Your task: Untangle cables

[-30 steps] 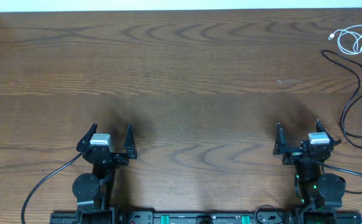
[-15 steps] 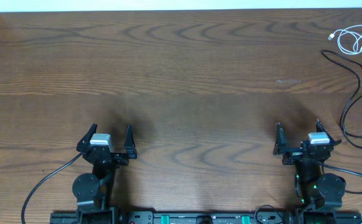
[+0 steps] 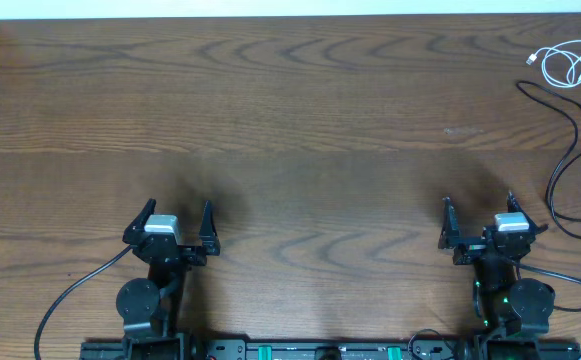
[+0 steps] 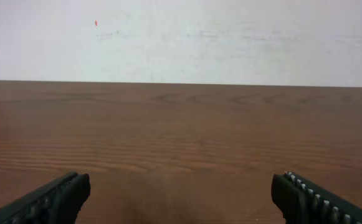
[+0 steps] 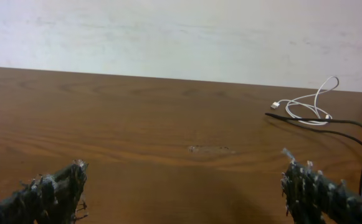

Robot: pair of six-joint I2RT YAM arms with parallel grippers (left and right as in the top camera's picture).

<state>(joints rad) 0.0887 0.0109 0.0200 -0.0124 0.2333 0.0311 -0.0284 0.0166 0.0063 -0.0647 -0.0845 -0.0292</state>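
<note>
— What has moved since a second ago?
— Nothing. Both arms and the cables sit as they were.
— Grippers?
— Left gripper [image 3: 179, 207] and right gripper [image 3: 479, 204] are spread wide and hold nothing.
— Cables?
— The black cable [image 3: 553, 195] trails ahead and to the right of the right gripper. The white cable [image 3: 546, 66] is coiled beyond it, further ahead. Both are well apart from the left gripper.

Looped white cable [image 3: 566, 62] beside black cables [image 3: 574, 150], far-right.
</note>
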